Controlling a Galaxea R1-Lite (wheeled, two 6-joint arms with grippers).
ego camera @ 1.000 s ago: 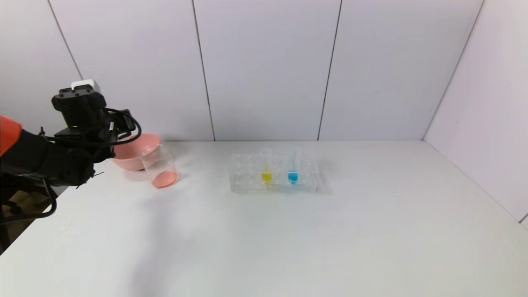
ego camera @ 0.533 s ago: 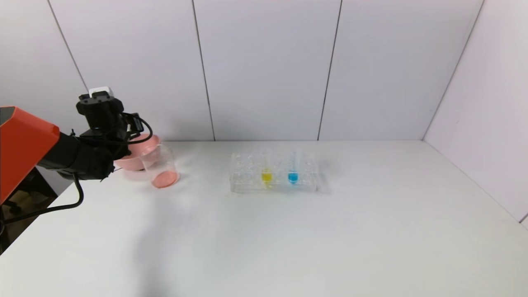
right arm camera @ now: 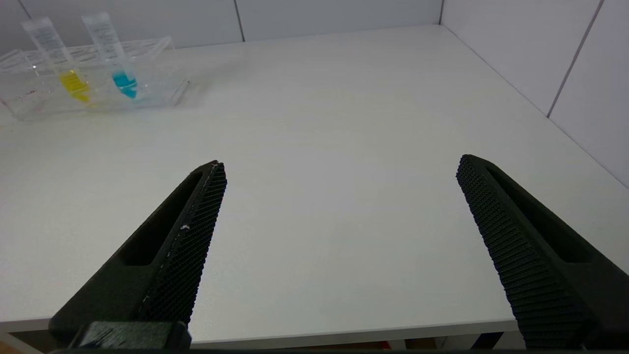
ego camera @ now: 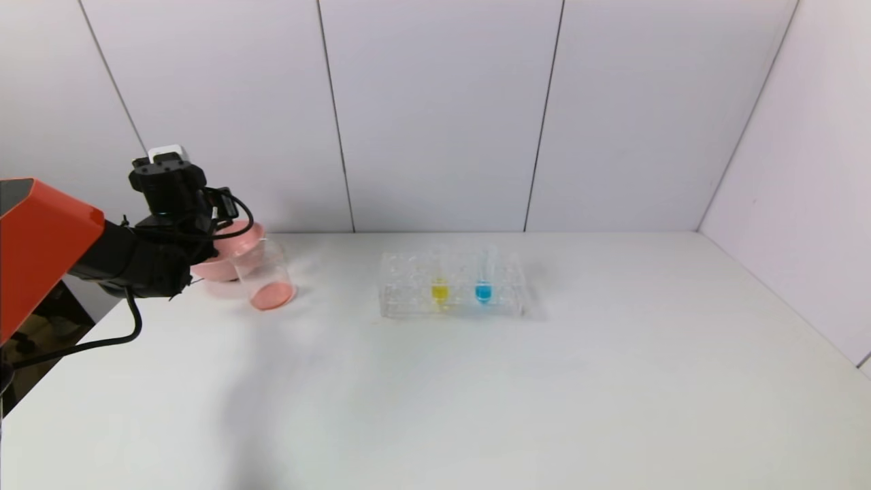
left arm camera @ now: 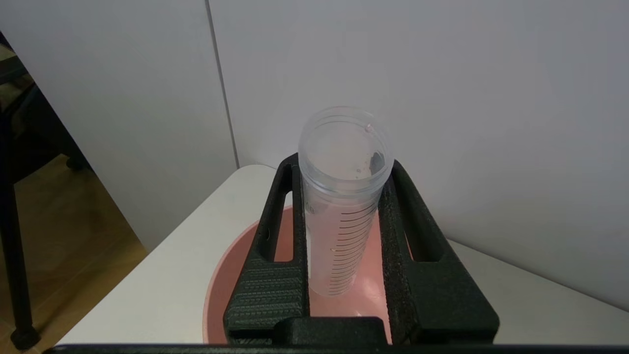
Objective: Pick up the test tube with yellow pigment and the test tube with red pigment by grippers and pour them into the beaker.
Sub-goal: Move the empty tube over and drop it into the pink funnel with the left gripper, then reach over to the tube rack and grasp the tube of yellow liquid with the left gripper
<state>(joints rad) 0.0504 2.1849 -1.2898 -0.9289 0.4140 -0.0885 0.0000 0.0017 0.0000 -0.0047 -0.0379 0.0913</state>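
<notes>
My left gripper is at the table's far left, over the pink bowl. In the left wrist view it is shut on a clear graduated test tube held mouth up; no liquid shows in it, only small drops near the mouth. The beaker stands beside the bowl with pink-red liquid in its bottom. The yellow tube stands in the clear rack; it also shows in the right wrist view. My right gripper is open and empty over the table's front edge.
A tube with blue liquid stands in the rack next to the yellow one, and shows in the right wrist view. The pink bowl lies under the held tube. White walls close the back and right. The table's left edge is beside the bowl.
My left arm has moved in from the left towards the bowl and beaker, then nearly stopped. The beaker, rack and tubes have not moved.
</notes>
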